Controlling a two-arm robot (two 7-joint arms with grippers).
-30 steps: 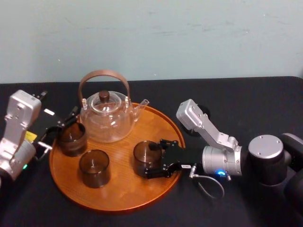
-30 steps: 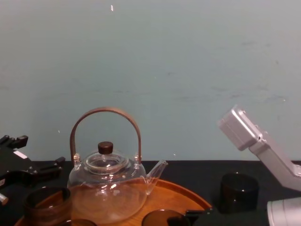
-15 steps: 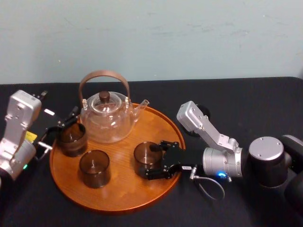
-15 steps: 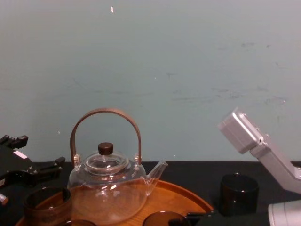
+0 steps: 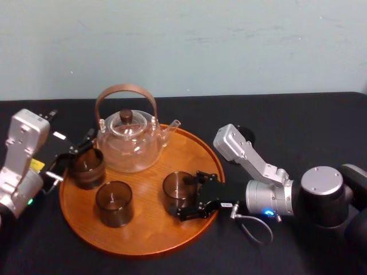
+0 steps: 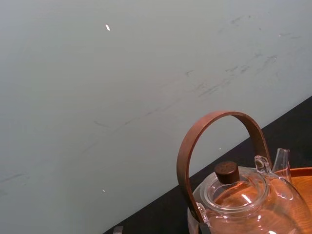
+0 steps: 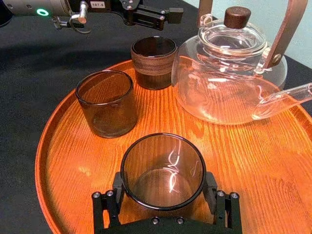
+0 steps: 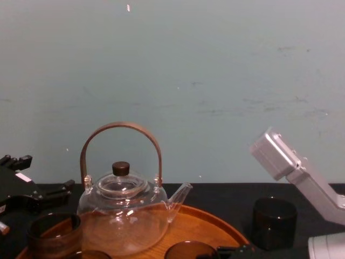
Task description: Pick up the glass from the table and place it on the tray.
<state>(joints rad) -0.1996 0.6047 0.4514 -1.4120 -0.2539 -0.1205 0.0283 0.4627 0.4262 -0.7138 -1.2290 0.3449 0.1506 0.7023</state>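
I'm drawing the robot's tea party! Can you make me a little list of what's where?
tray: round, wooden, on the black table
teapot: clear glass, at the tray's back
glass: upright at the tray's right side, right gripper around it
banded glass: on the tray's left
plain glass: on the tray's front
left gripper: beside the banded glass
dark cup: on the table, behind the right arm

Scuffed pale teal wall point(image 5: 229, 46) behind black table point(image 5: 298, 114)
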